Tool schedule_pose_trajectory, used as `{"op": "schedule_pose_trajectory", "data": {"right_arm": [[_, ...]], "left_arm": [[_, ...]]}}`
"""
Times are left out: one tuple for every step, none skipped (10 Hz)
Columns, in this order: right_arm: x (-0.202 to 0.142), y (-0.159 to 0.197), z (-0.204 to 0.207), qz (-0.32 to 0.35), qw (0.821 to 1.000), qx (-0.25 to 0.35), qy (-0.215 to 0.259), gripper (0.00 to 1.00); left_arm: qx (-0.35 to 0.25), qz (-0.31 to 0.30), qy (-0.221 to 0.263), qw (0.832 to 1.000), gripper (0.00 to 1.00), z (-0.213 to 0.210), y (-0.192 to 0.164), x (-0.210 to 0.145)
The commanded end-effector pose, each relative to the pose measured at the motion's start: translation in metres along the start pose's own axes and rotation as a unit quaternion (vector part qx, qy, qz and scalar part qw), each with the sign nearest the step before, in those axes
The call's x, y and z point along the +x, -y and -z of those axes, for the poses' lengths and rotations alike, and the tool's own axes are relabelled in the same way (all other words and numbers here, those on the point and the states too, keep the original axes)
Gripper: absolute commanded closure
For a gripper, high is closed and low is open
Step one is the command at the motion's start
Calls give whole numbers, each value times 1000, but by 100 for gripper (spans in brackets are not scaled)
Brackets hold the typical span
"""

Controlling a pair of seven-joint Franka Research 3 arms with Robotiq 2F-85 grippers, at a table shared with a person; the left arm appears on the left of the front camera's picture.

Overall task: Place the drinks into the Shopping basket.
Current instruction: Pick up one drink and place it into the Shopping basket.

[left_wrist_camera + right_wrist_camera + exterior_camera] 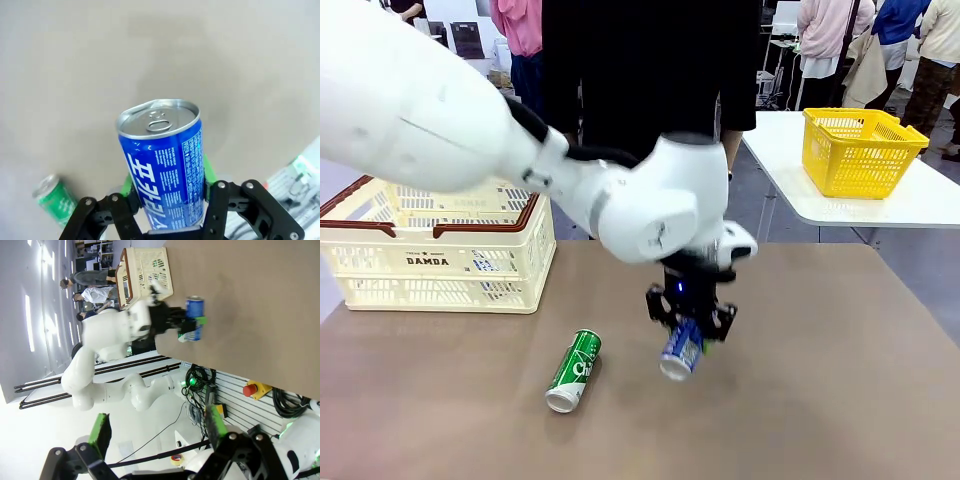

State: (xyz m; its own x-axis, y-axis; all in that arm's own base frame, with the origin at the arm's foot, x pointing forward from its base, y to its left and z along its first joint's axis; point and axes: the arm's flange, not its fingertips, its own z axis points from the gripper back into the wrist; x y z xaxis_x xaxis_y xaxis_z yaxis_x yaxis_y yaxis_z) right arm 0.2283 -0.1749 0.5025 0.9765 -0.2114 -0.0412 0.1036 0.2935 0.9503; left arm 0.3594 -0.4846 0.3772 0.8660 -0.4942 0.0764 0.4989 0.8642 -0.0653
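Note:
My left gripper (688, 335) is shut on a blue can with white print (681, 351), held tilted just above the brown table, right of centre. In the left wrist view the blue can (162, 167) stands between the green pads (209, 169), silver top toward the camera. A green can with white lettering (575, 370) lies on its side on the table, left of the held one, and shows small as the green can (54, 197). The cream Shopping basket (440, 262) marked DAMDA stands at the table's far left. My right gripper (157, 432) is open off the table, nothing between its fingers.
A bright yellow basket (860, 150) sits on a white table at the far right. A person in black (650, 70) stands at the far side of my table. Bare brown tabletop (820, 380) lies to the right and front.

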Motion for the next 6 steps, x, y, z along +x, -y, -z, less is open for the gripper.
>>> {"op": "schedule_pose_trajectory", "data": {"right_arm": [[-2, 1, -3, -9, 1000, -4, -4, 0], [-2, 1, -3, -9, 1000, -4, -4, 0], [-2, 1, -3, -9, 1000, -4, -4, 0], [-2, 1, -3, -9, 1000, -4, -4, 0], [-2, 1, -3, -9, 1000, -4, -4, 0], [-2, 1, -3, -9, 1000, -4, -4, 0]], "left_arm": [[-19, 12, -12, 1000, 100, -110, -22, -25], [0, -17, 10, 1000, 100, -162, -37, -26], [-19, -7, 6, 1000, 100, -195, -49, -32], [-6, -55, 14, 998, 100, -217, -59, -41], [-5, -81, 15, 997, 100, -226, -63, -49], [-32, -111, -10, 993, 100, -215, -57, -51]]}}
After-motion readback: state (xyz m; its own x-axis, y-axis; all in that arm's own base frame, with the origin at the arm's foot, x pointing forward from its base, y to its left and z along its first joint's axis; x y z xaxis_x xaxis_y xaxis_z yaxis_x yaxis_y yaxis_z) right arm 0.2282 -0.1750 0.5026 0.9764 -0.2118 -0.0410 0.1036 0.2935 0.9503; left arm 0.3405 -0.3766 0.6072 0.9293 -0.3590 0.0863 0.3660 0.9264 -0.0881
